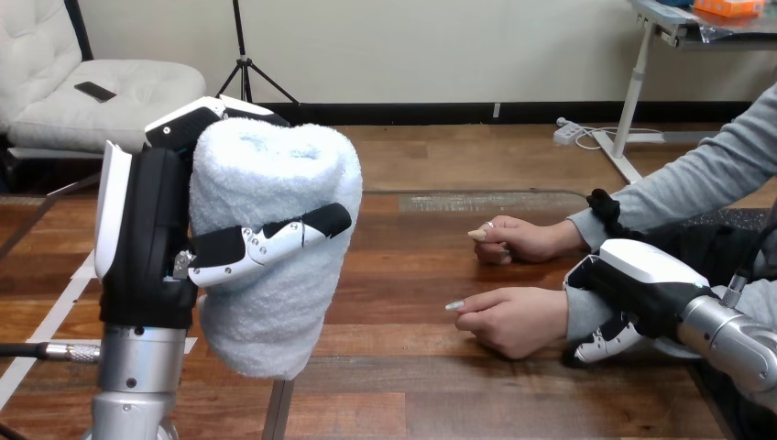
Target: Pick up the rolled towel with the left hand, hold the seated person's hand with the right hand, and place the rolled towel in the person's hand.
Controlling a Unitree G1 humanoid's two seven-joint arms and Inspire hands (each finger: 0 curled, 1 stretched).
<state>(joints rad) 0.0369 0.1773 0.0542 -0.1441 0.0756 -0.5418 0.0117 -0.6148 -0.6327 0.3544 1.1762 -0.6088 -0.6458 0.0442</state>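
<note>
My left hand [147, 229] is raised at the view's left, its fingers and thumb curled round a pale blue rolled towel [275, 183] that stands upright, well above the table. At the right, the person's nearer hand [513, 316] rests on the table as a loose fist. My right hand [632, 284] lies over that arm's wrist, with curled fingers [600, 344] showing beneath the grey sleeve. The person's farther hand [518, 238] rests on the table behind it. The towel is well to the left of both hands.
The wooden table [412, 275] stretches between the towel and the person's hands. The person's grey-sleeved arms [696, 179] come in from the right edge.
</note>
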